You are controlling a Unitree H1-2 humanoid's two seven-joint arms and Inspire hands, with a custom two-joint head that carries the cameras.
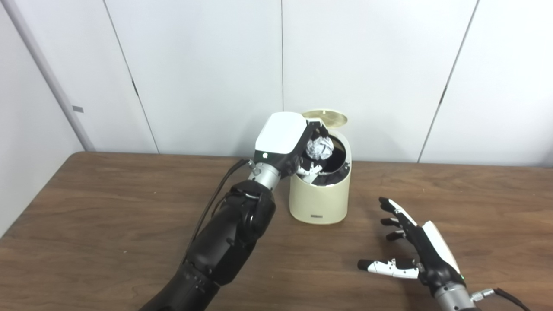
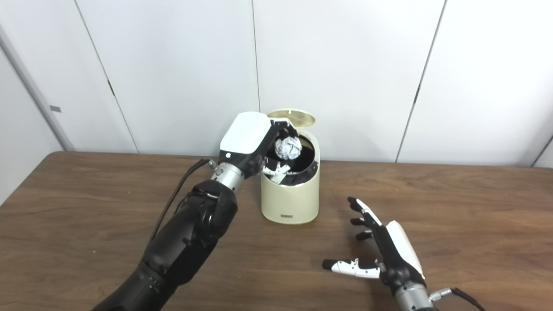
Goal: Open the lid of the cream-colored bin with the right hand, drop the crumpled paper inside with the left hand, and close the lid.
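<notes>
On the brown wooden table (image 1: 108, 224) before white wall panels, the round cream-colored plastic bin (image 1: 320, 194) stands with its lid (image 1: 325, 117) up. Over its mouth the left hand (image 1: 283, 140) pinches the crumpled white paper ball (image 1: 319, 147); release seems next. The right hand (image 1: 414, 250), near the bin's right, lies spread and empty.

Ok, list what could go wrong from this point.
1. The left hand holds the paper ball above the bin mouth, near its left rim; released off-centre, it might bounce out.
2. The lid stands open unsupported, the right hand open and away from it; it may drop onto the fingers.
</notes>
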